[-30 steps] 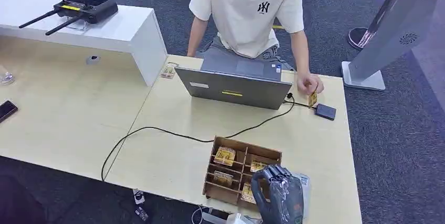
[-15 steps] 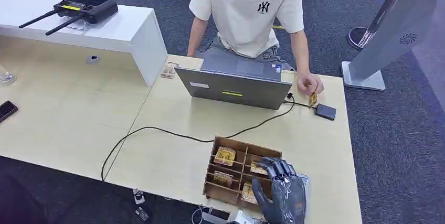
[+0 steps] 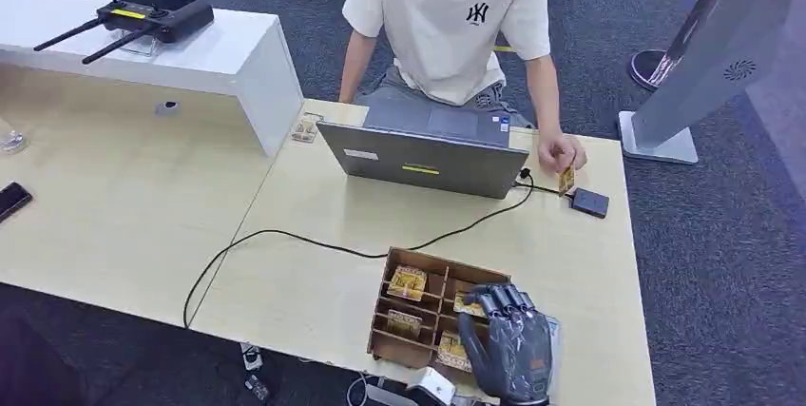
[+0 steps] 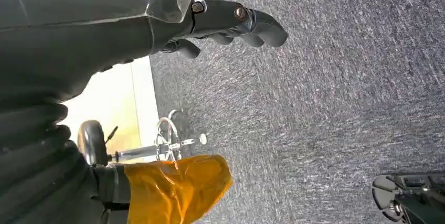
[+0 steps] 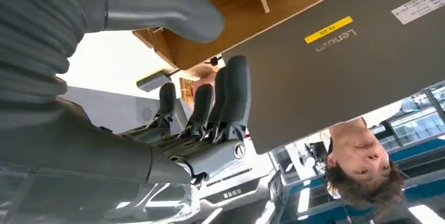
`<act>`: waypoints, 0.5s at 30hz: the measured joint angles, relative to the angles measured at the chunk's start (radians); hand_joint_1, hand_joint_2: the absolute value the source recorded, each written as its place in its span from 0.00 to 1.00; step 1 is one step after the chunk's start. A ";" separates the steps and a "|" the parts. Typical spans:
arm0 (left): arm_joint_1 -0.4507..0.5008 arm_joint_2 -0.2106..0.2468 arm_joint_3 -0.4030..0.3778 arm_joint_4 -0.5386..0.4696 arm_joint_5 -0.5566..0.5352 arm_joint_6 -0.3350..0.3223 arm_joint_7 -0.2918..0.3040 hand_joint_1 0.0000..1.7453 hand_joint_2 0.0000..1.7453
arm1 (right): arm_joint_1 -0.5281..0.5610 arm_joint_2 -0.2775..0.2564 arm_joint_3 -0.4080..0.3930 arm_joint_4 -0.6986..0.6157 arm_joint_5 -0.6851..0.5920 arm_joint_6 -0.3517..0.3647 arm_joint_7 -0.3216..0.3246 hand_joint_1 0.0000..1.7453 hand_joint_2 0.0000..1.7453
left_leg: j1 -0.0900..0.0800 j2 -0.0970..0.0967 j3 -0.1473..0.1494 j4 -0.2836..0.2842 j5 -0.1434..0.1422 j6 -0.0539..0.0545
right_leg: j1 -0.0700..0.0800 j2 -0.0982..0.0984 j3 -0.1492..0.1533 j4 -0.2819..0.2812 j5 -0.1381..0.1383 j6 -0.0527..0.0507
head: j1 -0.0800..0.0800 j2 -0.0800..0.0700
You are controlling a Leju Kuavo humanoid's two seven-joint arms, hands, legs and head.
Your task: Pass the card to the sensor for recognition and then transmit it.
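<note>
The right robot hand (image 3: 507, 341) hovers over the near right part of the wooden card box (image 3: 392, 332) on the tabletop (image 3: 314, 287), fingers spread and empty. Across the tabletop a person's hand (image 3: 559, 151) holds a yellow card (image 3: 566, 180) upright just beside the dark sensor (image 3: 590, 203) — near the laptop (image 3: 424, 161). The left robot hand (image 4: 157, 14) hangs over grey carpet, fingers loosely curled — empty.

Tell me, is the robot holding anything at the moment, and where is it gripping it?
Nothing. The right hand hovers open above the wooden card box; the left hand hangs empty.
</note>
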 joint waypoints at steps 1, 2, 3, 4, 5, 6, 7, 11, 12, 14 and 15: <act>0.000 0.000 0.000 0.000 0.000 0.000 0.000 0.00 1.00 | 0.000 0.002 -0.002 0.003 0.003 0.000 0.001 0.55 1.00 | 0.000 0.000 0.000 0.000 0.000 0.000 | 0.000 0.000 0.000 0.000 0.000 0.000 | 0.000 0.000; 0.000 0.000 0.000 0.000 -0.001 0.000 -0.001 0.00 1.00 | -0.001 0.004 -0.003 0.007 0.006 0.000 0.002 0.55 1.00 | 0.000 0.000 0.000 0.000 0.000 0.000 | 0.000 0.000 0.000 0.000 0.000 0.000 | 0.000 0.000; 0.000 0.000 0.000 0.000 -0.002 0.000 -0.001 0.00 1.00 | -0.001 0.005 -0.005 0.010 0.008 0.001 0.004 0.54 1.00 | 0.000 0.000 0.000 0.000 0.000 0.000 | 0.000 0.000 0.000 0.000 0.000 0.000 | 0.000 0.000; 0.000 0.000 0.000 0.000 -0.002 0.000 -0.002 0.00 1.00 | -0.002 0.006 -0.007 0.013 0.010 0.001 0.004 0.54 1.00 | 0.000 0.000 0.000 0.000 0.000 0.000 | 0.000 0.000 0.000 0.000 0.000 0.000 | 0.000 0.000; 0.000 0.000 0.000 0.000 -0.002 0.000 -0.003 0.00 1.00 | -0.002 0.008 -0.009 0.016 0.010 0.001 0.004 0.55 1.00 | 0.000 0.000 0.000 0.000 0.000 0.000 | 0.000 0.000 0.000 0.000 0.000 0.000 | 0.000 0.000; 0.000 0.000 0.000 0.000 -0.002 0.000 -0.003 0.00 1.00 | -0.002 0.009 -0.011 0.018 0.011 0.001 0.004 0.55 1.00 | 0.000 0.000 0.000 0.000 0.000 0.000 | 0.000 0.000 0.000 0.000 0.000 0.000 | 0.000 0.000; -0.001 0.000 0.000 0.000 -0.002 0.000 -0.003 0.00 1.00 | -0.002 0.011 -0.013 0.021 0.014 0.002 0.004 0.54 1.00 | 0.000 0.000 0.000 0.000 0.000 0.000 | 0.000 0.000 0.000 0.000 0.000 0.000 | 0.000 0.000; -0.001 0.000 0.000 0.000 -0.002 0.000 -0.006 0.00 1.00 | -0.002 0.013 -0.022 0.026 0.022 0.003 0.004 0.53 1.00 | 0.000 0.000 0.000 0.000 0.000 0.000 | 0.000 0.000 0.000 0.000 0.000 0.000 | 0.000 0.000; -0.001 0.000 0.000 0.000 -0.002 0.000 -0.006 0.00 1.00 | -0.002 0.013 -0.023 0.026 0.023 0.002 0.004 0.53 1.00 | 0.000 0.000 0.000 0.000 0.000 0.000 | 0.000 0.000 0.000 0.000 0.000 0.000 | 0.000 0.000; -0.001 0.000 0.000 0.000 -0.001 0.000 -0.006 0.00 1.00 | -0.002 0.013 -0.025 0.026 0.025 0.002 0.004 0.52 1.00 | 0.000 0.000 0.000 0.000 0.000 0.000 | 0.000 0.000 0.000 0.000 0.000 0.000 | 0.000 0.000; -0.001 0.000 0.000 0.000 -0.001 0.000 -0.006 0.00 1.00 | -0.002 0.013 -0.026 0.026 0.026 0.002 0.004 0.53 1.00 | 0.000 0.000 0.000 0.000 0.000 0.000 | 0.000 0.000 0.000 0.000 0.000 0.000 | 0.000 0.000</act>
